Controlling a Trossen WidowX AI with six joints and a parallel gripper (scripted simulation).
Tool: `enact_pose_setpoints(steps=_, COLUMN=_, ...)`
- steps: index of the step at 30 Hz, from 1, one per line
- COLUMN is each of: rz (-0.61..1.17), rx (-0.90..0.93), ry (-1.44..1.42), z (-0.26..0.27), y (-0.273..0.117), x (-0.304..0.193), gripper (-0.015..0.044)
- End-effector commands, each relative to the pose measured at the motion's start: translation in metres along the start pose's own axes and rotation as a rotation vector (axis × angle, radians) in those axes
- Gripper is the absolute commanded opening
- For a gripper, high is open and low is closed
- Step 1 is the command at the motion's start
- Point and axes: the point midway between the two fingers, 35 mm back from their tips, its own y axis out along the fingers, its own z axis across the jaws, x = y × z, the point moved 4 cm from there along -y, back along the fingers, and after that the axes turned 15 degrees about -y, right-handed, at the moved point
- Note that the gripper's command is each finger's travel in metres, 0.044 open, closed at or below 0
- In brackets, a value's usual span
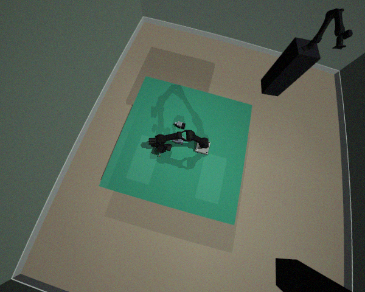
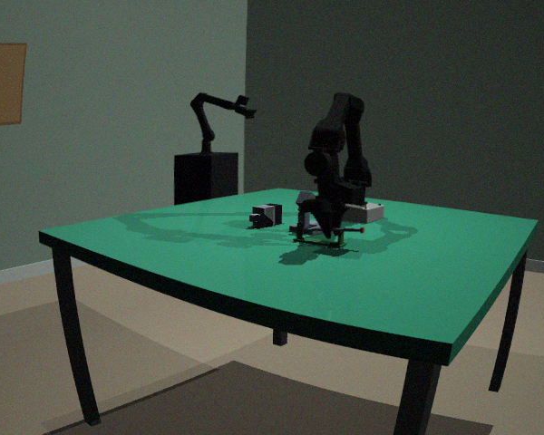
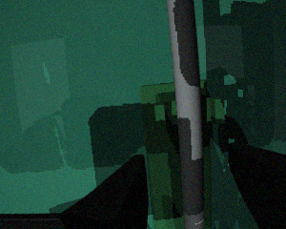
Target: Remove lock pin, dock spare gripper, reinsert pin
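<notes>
The lock pin, a grey rod point(image 3: 187, 100) point(image 2: 362, 229) point(image 1: 159, 155) with a red head, lies across a low green cradle point(image 2: 341, 236) point(image 3: 157, 90), out of the socket. My gripper point(image 2: 328, 235) point(image 3: 187, 159) is open, low over the cradle. In the wrist view its fingers stand on either side of the pin, with a gap at each side. The grey mount point(image 2: 304, 199) point(image 1: 177, 142) stands behind the cradle, partly hidden by my arm; its socket does not show clearly. The grey and black spare gripper point(image 1: 179, 125) point(image 2: 266, 215) lies apart from the mount.
My arm's pale base point(image 1: 202, 152) point(image 2: 369, 214) stands behind the mount on the green table point(image 1: 220, 125) point(image 2: 380, 290). Another black arm point(image 1: 330, 22) point(image 2: 199, 110) stands on a dark pedestal point(image 1: 291, 67) point(image 2: 192, 178) beyond the table.
</notes>
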Motion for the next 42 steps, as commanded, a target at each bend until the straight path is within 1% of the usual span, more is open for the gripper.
enact_pose_setpoints(steps=1, rz=0.006, rx=0.008, ry=0.008, z=0.001, y=0.004, x=-0.001, gripper=0.0180)
enact_pose_setpoints(steps=4, rz=0.006, rx=0.008, ry=0.008, z=0.001, y=0.004, x=-0.001, gripper=0.0180)
enact_pose_setpoints(steps=10, rz=0.006, rx=0.008, ry=0.008, z=0.001, y=0.004, x=-0.001, gripper=0.0023)
enact_pose_setpoints(steps=13, rz=0.006, rx=0.008, ry=0.008, z=0.001, y=0.004, x=-0.001, gripper=0.0003)
enact_pose_setpoints(steps=21, rz=0.005, rx=0.008, ry=0.007, z=0.001, y=0.003, x=-0.001, gripper=0.0000)
enact_pose_setpoints(steps=38, rz=0.000, rx=0.030, ry=0.008, z=0.003, y=-0.025, x=0.002, gripper=0.0000)
enact_pose_setpoints(steps=42, rz=0.000, rx=0.034, ry=0.010, z=0.004, y=-0.022, x=0.002, gripper=0.0000)
